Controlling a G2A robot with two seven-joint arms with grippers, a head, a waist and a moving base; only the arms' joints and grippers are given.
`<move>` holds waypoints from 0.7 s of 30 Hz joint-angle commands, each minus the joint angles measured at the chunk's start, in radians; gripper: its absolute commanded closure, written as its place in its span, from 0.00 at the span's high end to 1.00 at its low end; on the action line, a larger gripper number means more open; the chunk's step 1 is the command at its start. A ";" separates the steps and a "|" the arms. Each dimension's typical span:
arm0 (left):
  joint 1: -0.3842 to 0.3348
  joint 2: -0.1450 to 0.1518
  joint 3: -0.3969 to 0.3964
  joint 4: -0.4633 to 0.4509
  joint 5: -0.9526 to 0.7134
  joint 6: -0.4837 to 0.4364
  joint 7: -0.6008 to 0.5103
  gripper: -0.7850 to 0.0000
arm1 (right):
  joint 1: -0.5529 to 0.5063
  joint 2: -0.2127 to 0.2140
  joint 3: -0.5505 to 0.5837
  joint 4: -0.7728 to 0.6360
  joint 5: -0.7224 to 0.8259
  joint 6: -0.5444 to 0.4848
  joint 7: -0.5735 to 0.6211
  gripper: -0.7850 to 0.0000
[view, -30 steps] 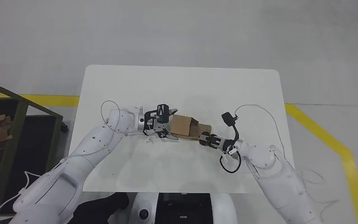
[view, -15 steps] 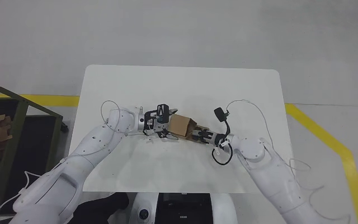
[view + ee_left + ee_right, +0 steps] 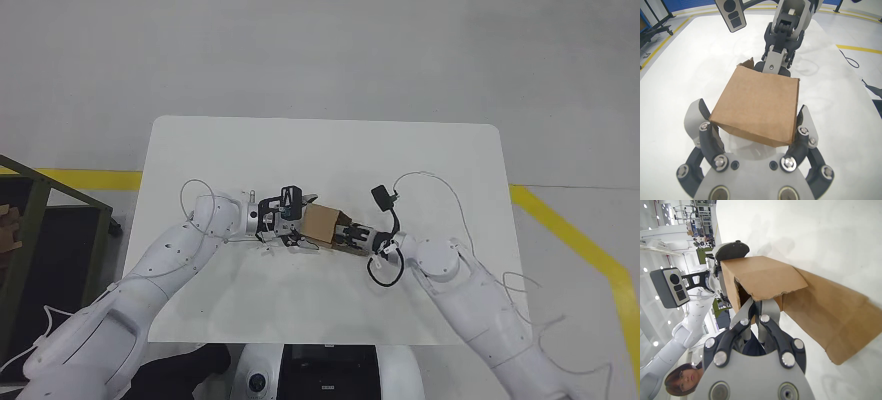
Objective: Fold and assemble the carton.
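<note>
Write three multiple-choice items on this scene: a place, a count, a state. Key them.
1. Where is the carton?
A. On the table, between the left gripper and the right gripper.
B. At the table's edge.
C. On the floor.
2. How many cartons are there?
A. Three.
B. One.
C. Two.
3. The carton's end at the right gripper is:
A. taped shut.
B. crushed flat.
C. open.
Key:
1 A: it lies mid-table, a gripper at each end.
2 B: one carton shows.
3 C: the right gripper's fingers reach inside.
</note>
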 commanded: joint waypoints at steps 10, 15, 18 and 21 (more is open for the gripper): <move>0.028 0.003 -0.015 -0.040 -0.032 0.019 -0.063 1.00 | -0.024 0.005 0.018 -0.010 -0.015 -0.030 0.008 0.00; 0.038 0.007 -0.026 -0.058 -0.041 0.019 -0.086 1.00 | -0.090 0.025 0.076 -0.078 -0.042 -0.024 -0.002 0.00; 0.043 0.009 -0.031 -0.066 -0.045 0.018 -0.093 1.00 | -0.124 0.036 0.110 -0.113 -0.057 -0.015 -0.007 0.00; 0.045 0.011 -0.036 -0.071 -0.046 0.019 -0.098 1.00 | -0.148 0.044 0.136 -0.140 -0.078 -0.008 -0.010 0.00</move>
